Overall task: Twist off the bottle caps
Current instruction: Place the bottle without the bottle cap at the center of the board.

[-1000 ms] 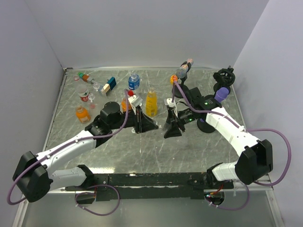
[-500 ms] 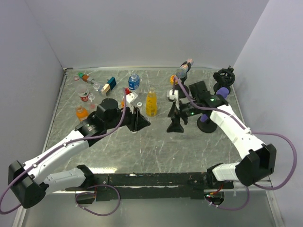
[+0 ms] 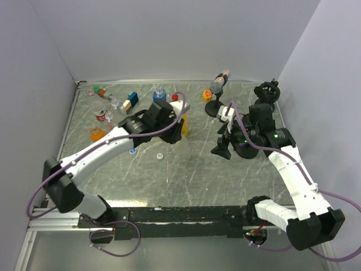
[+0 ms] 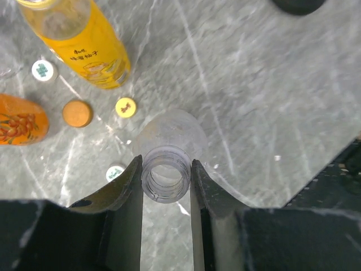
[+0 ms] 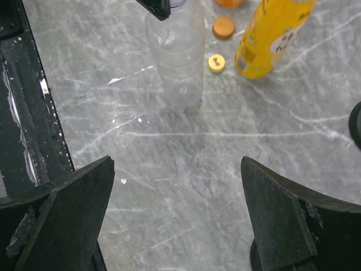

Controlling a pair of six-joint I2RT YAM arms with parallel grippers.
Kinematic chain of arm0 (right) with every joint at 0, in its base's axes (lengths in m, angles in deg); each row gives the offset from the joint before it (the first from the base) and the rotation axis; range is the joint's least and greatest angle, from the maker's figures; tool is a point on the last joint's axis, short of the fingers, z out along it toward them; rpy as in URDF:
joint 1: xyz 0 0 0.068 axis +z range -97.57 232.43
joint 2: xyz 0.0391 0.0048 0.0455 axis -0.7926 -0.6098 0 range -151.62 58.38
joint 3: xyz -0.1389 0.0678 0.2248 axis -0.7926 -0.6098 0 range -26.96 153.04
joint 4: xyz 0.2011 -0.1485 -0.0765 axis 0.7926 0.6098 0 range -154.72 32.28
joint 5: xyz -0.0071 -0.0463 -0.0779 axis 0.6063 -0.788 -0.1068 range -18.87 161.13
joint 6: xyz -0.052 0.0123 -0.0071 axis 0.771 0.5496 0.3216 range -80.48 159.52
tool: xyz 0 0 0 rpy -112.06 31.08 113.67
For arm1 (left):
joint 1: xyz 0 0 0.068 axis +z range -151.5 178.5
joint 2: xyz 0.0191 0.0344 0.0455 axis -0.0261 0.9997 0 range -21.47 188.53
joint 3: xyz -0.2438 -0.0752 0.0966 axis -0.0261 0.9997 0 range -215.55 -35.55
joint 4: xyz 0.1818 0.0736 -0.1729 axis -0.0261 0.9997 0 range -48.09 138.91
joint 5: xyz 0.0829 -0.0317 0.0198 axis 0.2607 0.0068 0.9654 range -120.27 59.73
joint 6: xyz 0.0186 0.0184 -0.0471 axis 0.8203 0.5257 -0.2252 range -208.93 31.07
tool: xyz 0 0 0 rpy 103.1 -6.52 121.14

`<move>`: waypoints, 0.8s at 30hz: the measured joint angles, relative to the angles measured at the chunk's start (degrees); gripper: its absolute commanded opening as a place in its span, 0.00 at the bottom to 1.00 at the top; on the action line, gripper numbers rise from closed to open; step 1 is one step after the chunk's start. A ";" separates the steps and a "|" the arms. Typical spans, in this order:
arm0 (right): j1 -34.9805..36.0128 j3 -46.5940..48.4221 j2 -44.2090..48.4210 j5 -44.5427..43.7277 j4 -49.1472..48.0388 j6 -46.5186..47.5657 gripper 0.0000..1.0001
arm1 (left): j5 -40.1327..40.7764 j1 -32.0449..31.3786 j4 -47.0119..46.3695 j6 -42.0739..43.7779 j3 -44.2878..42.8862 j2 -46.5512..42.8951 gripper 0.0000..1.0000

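Presently we find left fingers (image 4: 128,197) clamped on the clear bottle (image 4: 169,135) near the yellow bottle (image 4: 84,39); right fingers (image 5: 67,214) gape empty.

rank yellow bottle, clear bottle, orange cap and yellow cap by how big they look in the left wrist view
1. yellow bottle, partly cut off by the frame
2. clear bottle, seen end-on and nearest the camera, so its true size is unsure
3. orange cap
4. yellow cap
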 measured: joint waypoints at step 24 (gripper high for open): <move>-2.45 -1.66 0.55 1.42 -0.42 -0.81 0.99 | 13.88 -5.46 6.14 0.52 -8.48 9.42 0.90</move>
